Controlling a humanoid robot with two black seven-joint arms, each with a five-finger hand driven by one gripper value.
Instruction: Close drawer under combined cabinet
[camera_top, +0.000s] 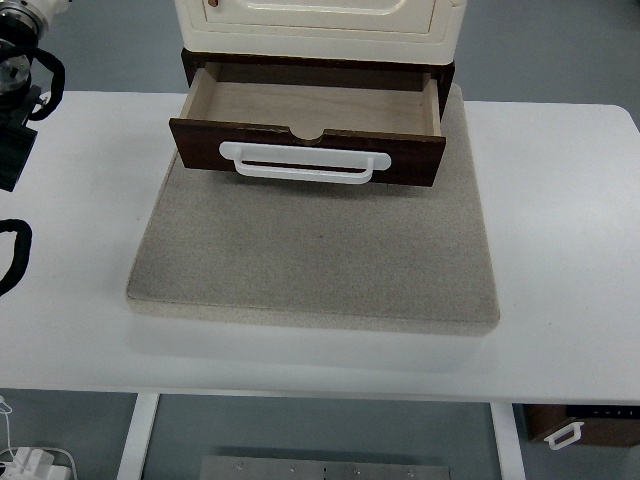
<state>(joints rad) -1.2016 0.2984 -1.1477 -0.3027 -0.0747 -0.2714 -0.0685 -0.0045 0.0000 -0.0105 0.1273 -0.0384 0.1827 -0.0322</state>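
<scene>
The cream combined cabinet (320, 20) stands at the back of a grey mat (315, 255). Under it, a dark brown drawer (400, 160) is pulled out toward me. A white bar handle (305, 163) runs across its front, and its pale wooden inside (315, 105) holds nothing. Parts of my left arm (15, 110) show at the upper left edge, well to the left of the drawer and not touching it. Its hand cannot be made out. No right arm is visible.
The mat lies on a white table (570, 230). A black cable loop (12, 255) hangs at the left edge. Below the table, a small brown box with a white handle (565, 435) sits at bottom right and white cables (30, 462) at bottom left.
</scene>
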